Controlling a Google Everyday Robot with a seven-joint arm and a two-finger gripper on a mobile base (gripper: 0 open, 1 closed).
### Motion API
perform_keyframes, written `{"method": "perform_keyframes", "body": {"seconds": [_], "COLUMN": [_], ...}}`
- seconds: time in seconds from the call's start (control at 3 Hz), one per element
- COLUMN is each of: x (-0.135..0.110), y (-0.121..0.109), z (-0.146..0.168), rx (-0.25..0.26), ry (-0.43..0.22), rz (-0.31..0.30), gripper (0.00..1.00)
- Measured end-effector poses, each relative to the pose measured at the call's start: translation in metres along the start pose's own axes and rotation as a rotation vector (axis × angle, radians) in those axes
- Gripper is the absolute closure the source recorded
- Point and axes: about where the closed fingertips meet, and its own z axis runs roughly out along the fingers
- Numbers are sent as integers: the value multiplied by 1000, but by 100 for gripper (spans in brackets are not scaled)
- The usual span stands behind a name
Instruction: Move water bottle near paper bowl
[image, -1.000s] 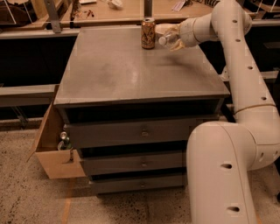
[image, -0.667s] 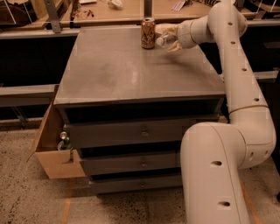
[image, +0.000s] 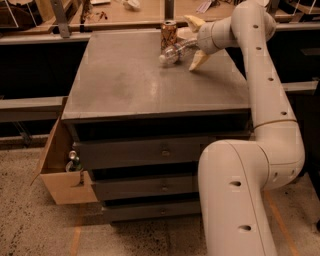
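My gripper (image: 190, 43) is hanging wide open over the table's (image: 130, 85) far edge, fingers on either side of the water bottle (image: 173, 52), which is lying beside the can (image: 168, 33). Whether they are touching it, I cannot tell.

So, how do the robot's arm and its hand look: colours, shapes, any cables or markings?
The arm is cream-white, built of thick round tubes with bulging joints. Small dark round holes dot its shells, and a thin seam ring crosses one bend. No cables or printed markings show. The hand, over the rear right of the grey cabinet top, has two pale yellowish, tapered fingers.
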Motion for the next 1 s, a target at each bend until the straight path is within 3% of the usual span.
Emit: {"method": "perform_keyframes", "body": {"seconds": [0.33,1.0], "x": [4,18], "y": [-3,-26], "z": [-8,-57], "rx": [-2,39], "ry": [18,75], "rz": [1,-10], "gripper": [0,0]}}
